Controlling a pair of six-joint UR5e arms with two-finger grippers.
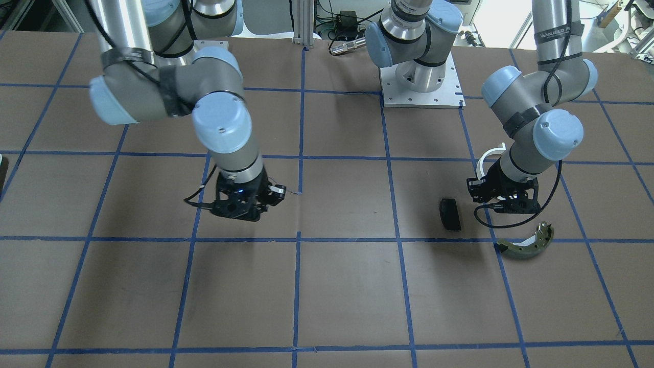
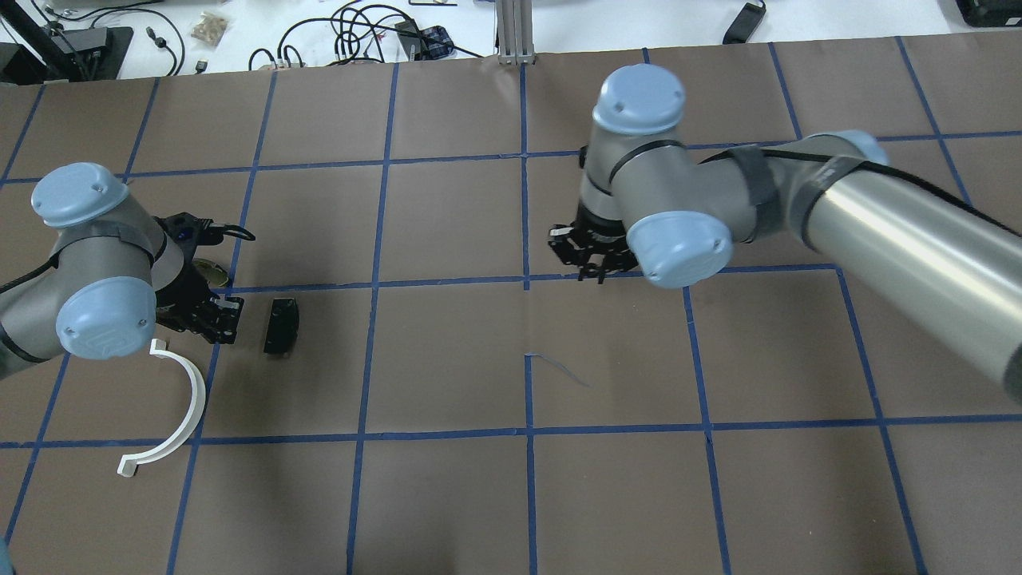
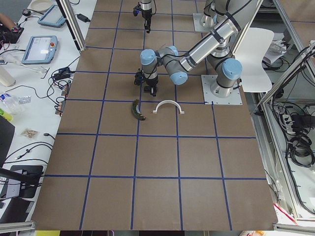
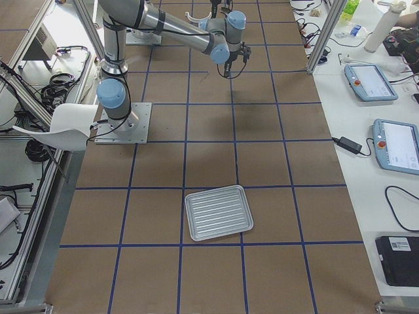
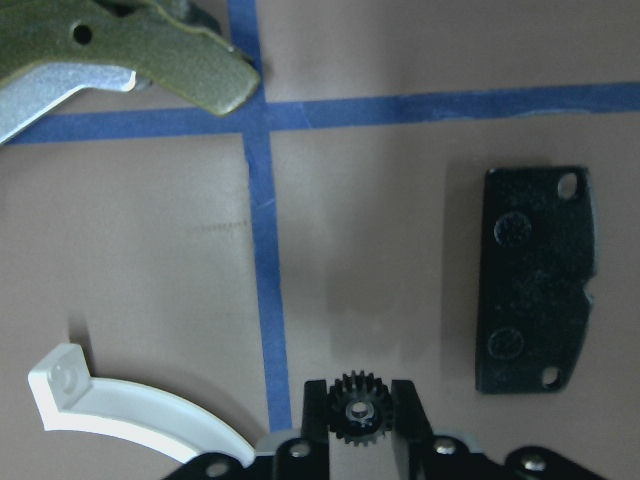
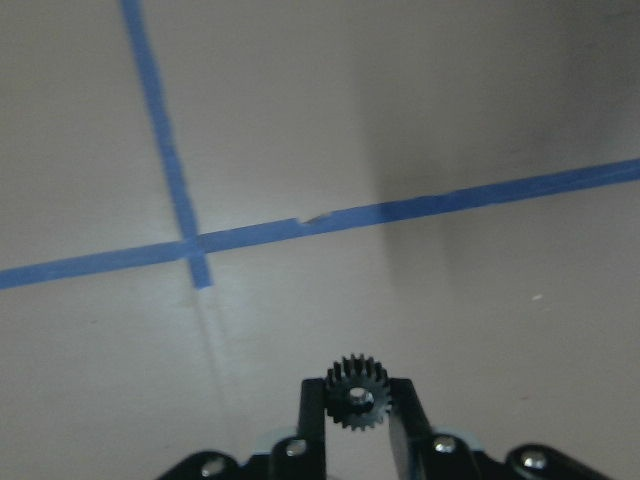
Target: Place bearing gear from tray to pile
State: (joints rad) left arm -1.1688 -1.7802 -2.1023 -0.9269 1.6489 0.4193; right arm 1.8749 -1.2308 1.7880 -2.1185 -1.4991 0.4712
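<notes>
Between the left fingertips: small black toothed gear (image 5: 357, 410), bore facing the wrist camera.
Left gripper (image 5: 358, 386): pinching the gear across its toothed rim, one finger on each side. The gear's lower edge is in plain view between the fingers.
Handling (judgement): looks rigid, light and not fragile. The teeth give the fingers some bite, but it is tiny and round, so it would likely roll or bounce if let go from height.
Hold point (judgement): across the rim, as gripped now. The bore looks too small to be any use.
Gear vs pile, left wrist view: it hangs over bare table (image 5: 400, 220), touching no part of the pile.
Black pad (image 5: 535, 280): lying flat to the right of the gear, near it.
White half-ring (image 5: 130, 410): to the left, its arc running under the gripper body.
Green brake shoe (image 5: 150, 55): far left, beyond the blue tape line (image 5: 450, 100).
Height: gear looks to be off the table, but I can't tell by how much.
Right gripper (image 6: 357, 383): mid-table, pressed onto a second gear (image 6: 357, 398) in the same rim pinch, well apart from the pile.
Tray (image 4: 219, 212): near end of the table in the right side view, well apart from both grippers.
Risk (judgement): the gear could roll under the half-ring or off toward the tape, so get low before spreading the fingers.
</notes>
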